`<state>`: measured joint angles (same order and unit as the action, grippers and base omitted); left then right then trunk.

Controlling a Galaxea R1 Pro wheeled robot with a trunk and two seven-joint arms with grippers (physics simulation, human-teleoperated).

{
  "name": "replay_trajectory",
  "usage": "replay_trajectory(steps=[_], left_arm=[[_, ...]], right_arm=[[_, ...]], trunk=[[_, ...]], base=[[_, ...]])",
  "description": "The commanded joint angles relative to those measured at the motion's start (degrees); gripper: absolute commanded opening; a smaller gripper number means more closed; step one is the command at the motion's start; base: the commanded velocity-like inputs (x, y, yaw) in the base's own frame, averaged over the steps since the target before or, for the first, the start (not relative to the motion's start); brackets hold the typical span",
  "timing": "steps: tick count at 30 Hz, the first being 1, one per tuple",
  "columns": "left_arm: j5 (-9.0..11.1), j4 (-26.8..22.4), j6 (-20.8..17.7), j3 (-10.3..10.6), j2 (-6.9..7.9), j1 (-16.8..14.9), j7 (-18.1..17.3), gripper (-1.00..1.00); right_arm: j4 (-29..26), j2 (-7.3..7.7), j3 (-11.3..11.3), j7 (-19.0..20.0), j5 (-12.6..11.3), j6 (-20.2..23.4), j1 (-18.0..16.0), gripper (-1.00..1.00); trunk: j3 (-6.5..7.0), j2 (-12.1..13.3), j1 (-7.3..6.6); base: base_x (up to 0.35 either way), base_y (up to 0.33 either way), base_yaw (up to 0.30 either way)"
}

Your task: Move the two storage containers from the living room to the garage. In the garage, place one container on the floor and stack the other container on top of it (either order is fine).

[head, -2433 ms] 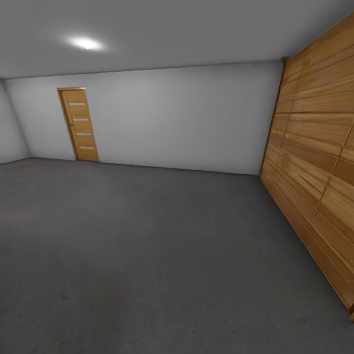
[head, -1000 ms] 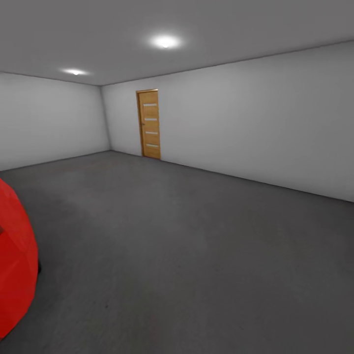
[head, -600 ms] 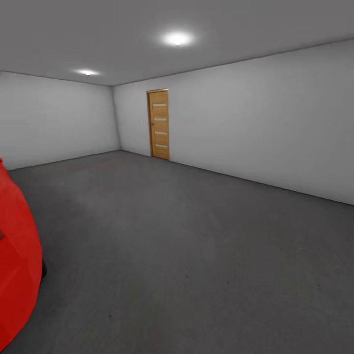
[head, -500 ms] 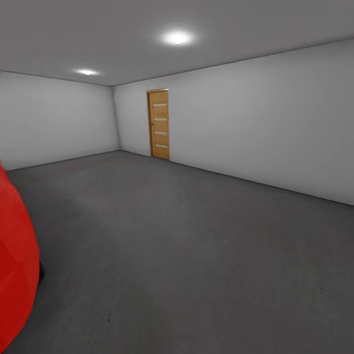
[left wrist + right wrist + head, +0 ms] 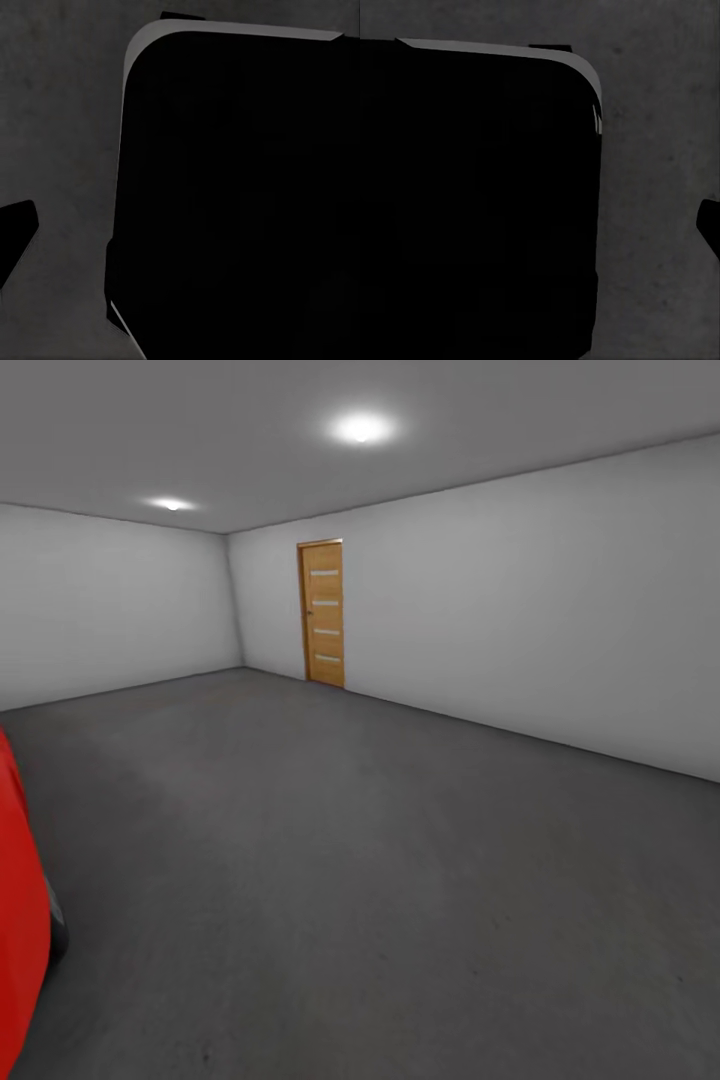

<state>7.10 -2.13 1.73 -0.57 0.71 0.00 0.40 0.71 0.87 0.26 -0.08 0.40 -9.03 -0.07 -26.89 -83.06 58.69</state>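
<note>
I am in the garage, a bare room with pale grey walls and a dark grey concrete floor [image 5: 400,860]. The two storage containers are out of view, and so is the living room. In the left wrist view a big black part of my own body [image 5: 240,195] stands over the floor [image 5: 60,112], with a small dark tip [image 5: 15,240] at the edge that may be a finger. The right wrist view has the same black bulk [image 5: 472,195], the floor [image 5: 660,150] and a dark tip [image 5: 711,225]. Neither view lets me judge how the jaws stand.
A red car [image 5: 20,920] bulges in at the left edge of the head view, its dark wheel [image 5: 57,935] on the floor. A narrow wooden door [image 5: 323,613] stands in the far wall. Open floor stretches ahead and to the right.
The camera has swung left, away from the slatted wooden panel door, bringing the far corner and the red car into view. In the last half second the car has slid further off the left edge.
</note>
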Motion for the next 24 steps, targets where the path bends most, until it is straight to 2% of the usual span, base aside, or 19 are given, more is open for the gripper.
replay_trajectory(steps=[1,24], left_arm=[[0.46,0.0,0.12,-0.01,-0.01,0.0,0.04,1.0],[0.54,0.02,0.12,-0.08,-0.01,0.0,0.04,1.0]], right_arm=[[0.08,0.01,0.03,-0.01,0.04,-0.28,-0.02,1.0],[0.08,0.02,0.06,-0.01,-0.02,-0.37,-0.02,1.0]], trunk=[[-0.04,-0.02,0.04],[-0.04,-0.02,0.04]], base=[[0.326,0.0,0.0],[0.326,0.0,0.0]])
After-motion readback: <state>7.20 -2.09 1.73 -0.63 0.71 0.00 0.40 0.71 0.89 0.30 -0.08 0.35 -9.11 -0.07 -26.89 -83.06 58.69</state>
